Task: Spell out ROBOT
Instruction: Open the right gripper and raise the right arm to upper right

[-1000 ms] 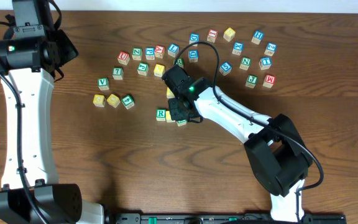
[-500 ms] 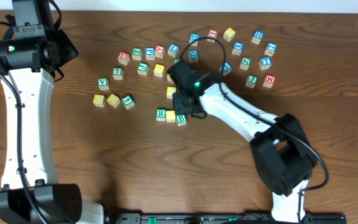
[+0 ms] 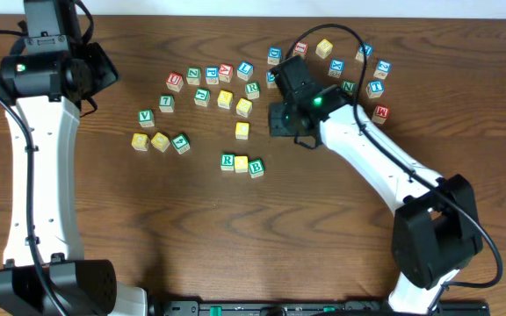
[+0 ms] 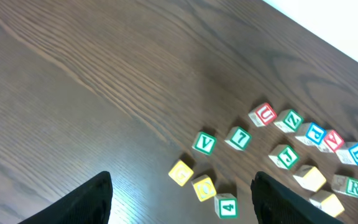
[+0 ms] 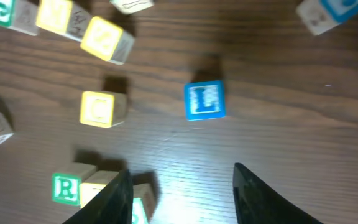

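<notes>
R cube (image 3: pixel 227 161): lined up touching yellow cube (image 3: pixel 242 163), B cube (image 3: pixel 256 168).
Right gripper (image 5: pixel 180 171): arm outstretched, jaws parted, empty.
Left gripper (image 4: pixel 182 177): aloft, parted, empty.

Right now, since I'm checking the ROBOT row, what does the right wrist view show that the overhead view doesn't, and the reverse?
Only the right wrist: a blue L cube ahead of the open right claw; from above the right arm covers it. Only overhead: the left arm, the green V cube, the red M cube. Both: the row green R cube, yellow cube, green B cube, plus a lone yellow cube beyond.
</notes>
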Motion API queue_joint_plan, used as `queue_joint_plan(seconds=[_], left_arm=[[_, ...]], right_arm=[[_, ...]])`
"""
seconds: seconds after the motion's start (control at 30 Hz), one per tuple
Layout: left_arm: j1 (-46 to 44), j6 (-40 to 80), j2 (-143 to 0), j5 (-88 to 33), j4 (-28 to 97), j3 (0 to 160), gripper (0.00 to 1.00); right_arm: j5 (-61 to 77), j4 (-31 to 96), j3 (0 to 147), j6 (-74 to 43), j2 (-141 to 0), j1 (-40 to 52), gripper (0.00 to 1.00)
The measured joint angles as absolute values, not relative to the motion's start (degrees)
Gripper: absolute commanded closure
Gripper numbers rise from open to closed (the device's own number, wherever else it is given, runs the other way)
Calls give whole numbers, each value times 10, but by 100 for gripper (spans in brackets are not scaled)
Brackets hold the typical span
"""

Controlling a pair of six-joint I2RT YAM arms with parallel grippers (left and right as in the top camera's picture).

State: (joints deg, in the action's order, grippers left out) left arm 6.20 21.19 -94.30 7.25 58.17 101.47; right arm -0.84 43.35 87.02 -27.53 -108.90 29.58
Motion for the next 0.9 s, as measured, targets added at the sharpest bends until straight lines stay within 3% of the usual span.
queue_joint_plan(seconds=[0.43, 0.9], left_arm=[[35, 212, -943, 38, 581, 987, 29], [35, 212, -943, 34, 581, 987, 29]], right_arm=[[-9, 514, 969, -247, -1087, 251, 51], [-9, 531, 976, -243, -1086, 182, 51]])
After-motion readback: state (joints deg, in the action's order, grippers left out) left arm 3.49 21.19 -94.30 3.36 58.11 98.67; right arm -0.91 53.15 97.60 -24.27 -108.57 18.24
